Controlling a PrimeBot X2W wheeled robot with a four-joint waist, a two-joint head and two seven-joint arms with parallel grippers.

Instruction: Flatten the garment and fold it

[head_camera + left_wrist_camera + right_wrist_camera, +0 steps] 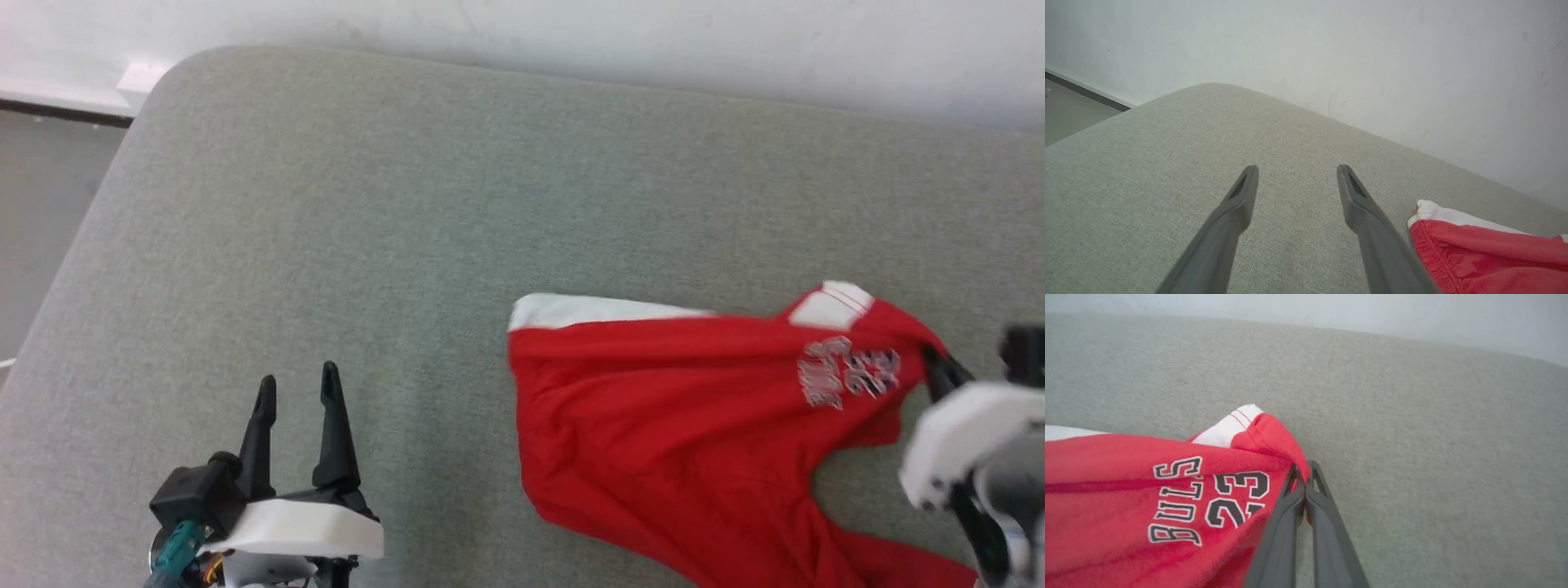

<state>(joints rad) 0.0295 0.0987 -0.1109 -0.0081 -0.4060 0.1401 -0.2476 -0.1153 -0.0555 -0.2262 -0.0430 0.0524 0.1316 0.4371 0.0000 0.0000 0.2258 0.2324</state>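
Garment hem corner is clamped between the closed fingers of the right claw, just beside the "BULLS 23" print and below the white hem patch. Cloth at the pinch looks lifted slightly off the counter. Outward from there, the red shorts are seen bunched on the right half of the counter, with a white side stripe along the far edge, the gathered waistband at the left end, and one part trailing toward the near edge. Left claw is held with fingers wide apart and empty over bare counter, left of the waistband and not touching it. Step judged: spreading flat, folding not begun. To do it well, the corner should be drawn outward and kept low, so wrinkles are pulled out rather than the whole piece dragged. The waistband is probably best pinned or gripped by the left claw first, for counter-tension. Only a thin edge is gripped, so slip is likely if pulled fast. Right edge of the counter can't be made out, so overhang should be watched.
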